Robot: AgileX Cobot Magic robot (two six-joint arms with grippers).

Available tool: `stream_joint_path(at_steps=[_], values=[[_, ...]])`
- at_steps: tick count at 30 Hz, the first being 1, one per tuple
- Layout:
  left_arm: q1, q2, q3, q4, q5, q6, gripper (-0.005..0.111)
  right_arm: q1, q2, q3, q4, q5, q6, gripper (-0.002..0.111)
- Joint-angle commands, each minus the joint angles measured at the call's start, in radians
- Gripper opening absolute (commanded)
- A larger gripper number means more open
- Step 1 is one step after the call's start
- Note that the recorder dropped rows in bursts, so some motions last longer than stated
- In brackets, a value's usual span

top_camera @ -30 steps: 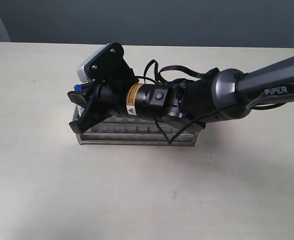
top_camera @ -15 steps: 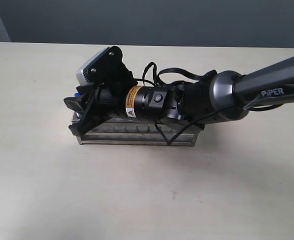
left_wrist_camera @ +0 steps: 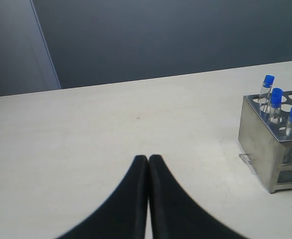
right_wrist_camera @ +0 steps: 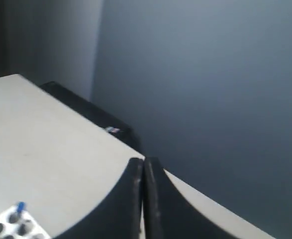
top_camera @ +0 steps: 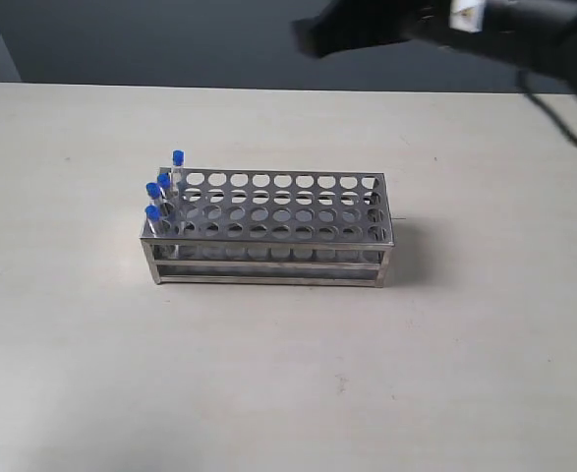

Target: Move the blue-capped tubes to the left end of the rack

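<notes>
The steel rack (top_camera: 268,228) stands mid-table. Several blue-capped tubes (top_camera: 160,193) stand upright in the holes at its left end. In the left wrist view the same tubes (left_wrist_camera: 276,102) show at the rack's (left_wrist_camera: 265,142) near corner, well to one side of my left gripper (left_wrist_camera: 148,158). That gripper is shut and empty, low over bare table. My right gripper (right_wrist_camera: 143,160) is shut and empty too, raised high and away from the rack. Its arm shows blurred at the top right of the exterior view. The tube caps (right_wrist_camera: 19,206) appear small at the edge of the right wrist view.
The beige table (top_camera: 268,374) spreads around the rack. A dark grey wall runs behind its far edge. A dark object (right_wrist_camera: 93,117) lies along the table's edge in the right wrist view.
The right arm, which lay over the rack with its gripper at the left end, has lifted away to the upper right. The rack and tubes now show uncovered.
</notes>
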Motion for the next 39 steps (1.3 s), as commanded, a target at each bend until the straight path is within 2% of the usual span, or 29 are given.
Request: stream_joint_path(at_steps=[1,5,10,17,28,31,34,37,39], values=[[-0.004,-0.005,-0.003,-0.002,-0.005,0.000,0.001,-0.192,-0.240,0.203,0.009,0.008,-0.008,0.000],[-0.004,-0.005,-0.003,-0.002,-0.005,0.000,0.001,-0.318,-0.466,0.419,0.039,-0.043,-0.008,0.000],[-0.004,-0.005,-0.003,-0.002,-0.005,0.000,0.001,-0.387,-0.664,0.557,0.162,0.119,-0.008,0.000],[-0.004,-0.005,-0.003,-0.002,-0.005,0.000,0.001,-0.387,-0.849,0.584,0.280,0.431,-0.007,0.000],[-0.004,-0.005,-0.003,-0.002,-0.005,0.000,0.001,-0.387,-0.894,0.584,0.280,0.456,-0.007,0.000],[-0.004,-0.005,-0.003,-0.002,-0.005,0.000,0.001,-0.387,-0.894,0.619,0.287,0.405,-0.007,0.000],[-0.004,-0.005,-0.003,-0.002,-0.005,0.000,0.001,-0.387,-0.902,0.728,0.342,0.213,-0.007,0.000],[-0.004,-0.005,-0.003,-0.002,-0.005,0.000,0.001,-0.387,-0.935,0.896,0.496,0.002,-0.007,0.000],[-0.004,-0.005,-0.003,-0.002,-0.005,0.000,0.001,-0.387,-0.963,0.975,0.639,-0.069,-0.007,0.000]])
